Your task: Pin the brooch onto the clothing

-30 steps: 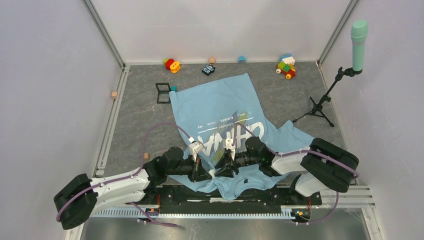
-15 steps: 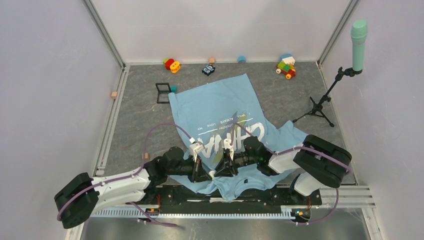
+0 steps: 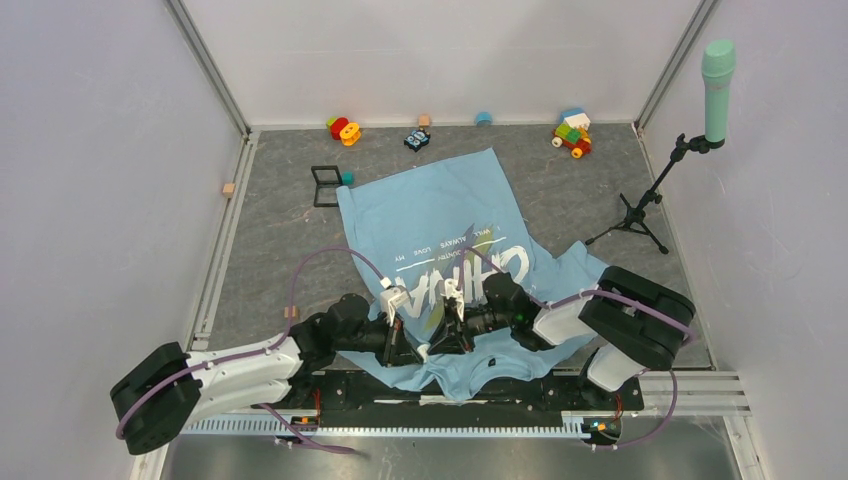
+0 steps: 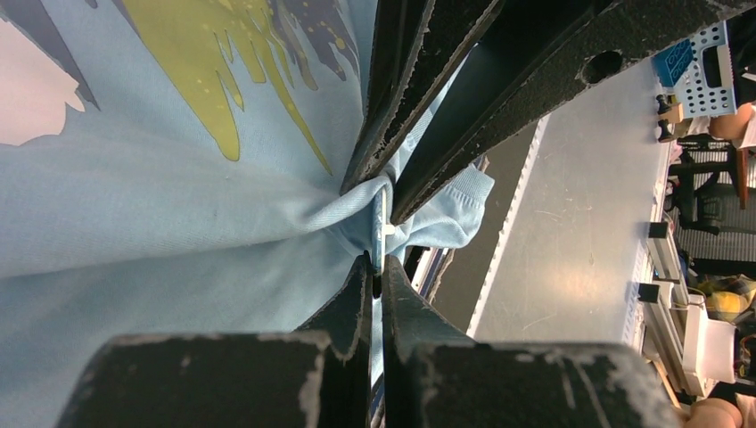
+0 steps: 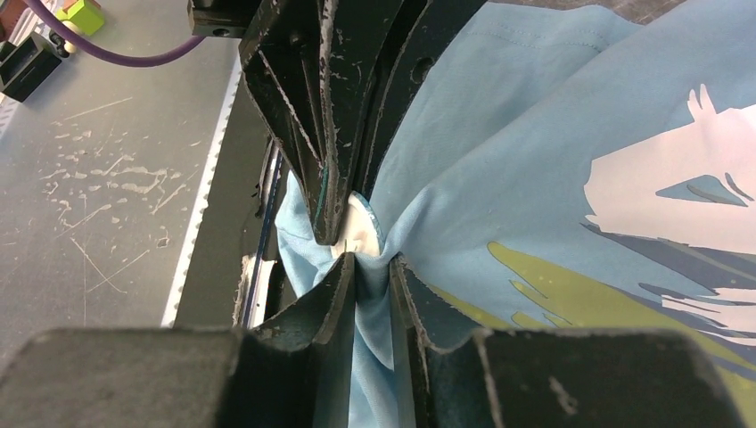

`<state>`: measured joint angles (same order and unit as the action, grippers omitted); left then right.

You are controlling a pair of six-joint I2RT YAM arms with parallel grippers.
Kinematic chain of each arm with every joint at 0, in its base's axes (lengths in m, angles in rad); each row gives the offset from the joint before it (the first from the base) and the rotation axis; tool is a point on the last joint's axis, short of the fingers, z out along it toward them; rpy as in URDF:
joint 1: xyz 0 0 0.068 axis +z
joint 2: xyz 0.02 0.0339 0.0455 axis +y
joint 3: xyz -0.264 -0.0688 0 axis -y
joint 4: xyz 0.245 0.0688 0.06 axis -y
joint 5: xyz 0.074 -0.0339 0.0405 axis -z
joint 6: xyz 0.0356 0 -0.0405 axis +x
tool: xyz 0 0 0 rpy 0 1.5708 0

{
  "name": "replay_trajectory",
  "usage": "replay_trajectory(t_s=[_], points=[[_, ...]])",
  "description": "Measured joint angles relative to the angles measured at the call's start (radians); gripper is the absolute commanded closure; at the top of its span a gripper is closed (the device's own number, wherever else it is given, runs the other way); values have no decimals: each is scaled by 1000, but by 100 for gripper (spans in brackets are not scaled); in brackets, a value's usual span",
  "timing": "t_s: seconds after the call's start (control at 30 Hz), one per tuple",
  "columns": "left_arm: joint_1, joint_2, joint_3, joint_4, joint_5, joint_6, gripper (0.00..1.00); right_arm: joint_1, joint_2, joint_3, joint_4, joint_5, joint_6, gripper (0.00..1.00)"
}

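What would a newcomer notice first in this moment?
The left gripper and right gripper meet tip to tip at the near edge of the light blue CHINA T-shirt, bunching it into a peak. The right one pinches that fold, while the left one seems to hold a thin silvery brooch edge-on against it. A turquoise microphone stands at the far right.
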<state>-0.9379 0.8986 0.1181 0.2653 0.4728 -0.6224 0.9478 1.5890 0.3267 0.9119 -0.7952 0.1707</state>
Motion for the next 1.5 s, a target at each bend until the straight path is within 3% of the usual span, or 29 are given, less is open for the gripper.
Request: replay_trajectory(t_s=[0.6, 1.07, 1.2, 1.33, 1.5], points=[[0, -10, -9, 0, 14, 0, 98, 14, 13, 3, 16, -15, 4, 67], [0, -11, -10, 32, 44, -1, 98, 19, 13, -4, 63, -34, 34, 69], [0, -11, -16, 46, 54, -1, 98, 19, 13, -4, 67, -43, 39, 56], [0, -19, -17, 44, 42, -1, 98, 22, -11, -18, 66, -36, 47, 32], [0, -80, -17, 36, -6, -3, 98, 9, -128, -72, 77, -11, 58, 23]])
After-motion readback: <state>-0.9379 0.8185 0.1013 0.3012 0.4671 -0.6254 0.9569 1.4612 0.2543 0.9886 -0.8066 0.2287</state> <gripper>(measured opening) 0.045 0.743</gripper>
